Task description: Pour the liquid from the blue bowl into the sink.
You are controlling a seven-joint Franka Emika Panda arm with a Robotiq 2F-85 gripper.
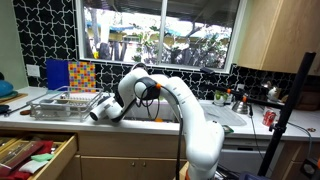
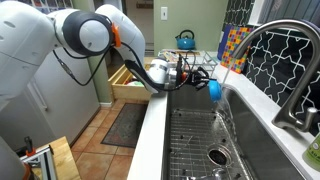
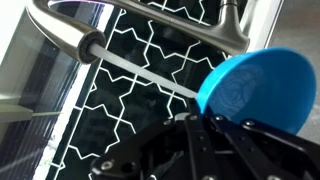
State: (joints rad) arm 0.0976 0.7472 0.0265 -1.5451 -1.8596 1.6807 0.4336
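Observation:
The blue bowl [image 2: 215, 89] is tipped on its side and held over the sink [image 2: 210, 140] by my gripper [image 2: 200, 78], which is shut on its rim. In the wrist view the blue bowl [image 3: 255, 92] fills the right side, just above my black fingers [image 3: 205, 125], with the curved metal faucet [image 3: 130, 30] beyond it. In an exterior view my gripper [image 1: 103, 110] hangs over the sink area; the bowl is hidden there. I can see water running from the faucet onto the bowl.
A wire dish rack [image 1: 65, 103] stands on the counter beside the sink. Multicoloured upright boards [image 1: 72, 74] lean at the tiled wall. A wooden drawer [image 1: 35, 155] is pulled open below the counter. The faucet [image 2: 275, 60] arches over the basin.

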